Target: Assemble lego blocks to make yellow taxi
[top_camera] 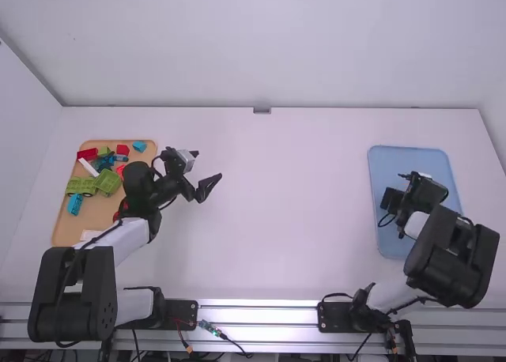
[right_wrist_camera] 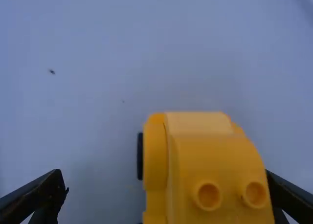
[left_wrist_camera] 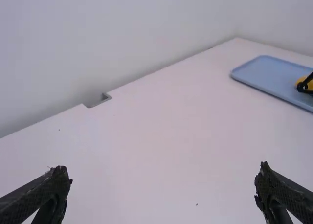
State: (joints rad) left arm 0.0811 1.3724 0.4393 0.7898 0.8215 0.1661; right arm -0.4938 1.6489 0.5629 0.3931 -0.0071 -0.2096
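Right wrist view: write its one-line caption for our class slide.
A yellow block car, two studs showing, sits on the blue tray between the jaws of the open right gripper.

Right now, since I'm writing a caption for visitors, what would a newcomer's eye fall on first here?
Probably the bright yellow block build, on the blue tray at the table's right, between the right gripper's open fingers and nearer to one of them. Next, likely, the tan tray at the far left, with its jumble of red, green and blue blocks.
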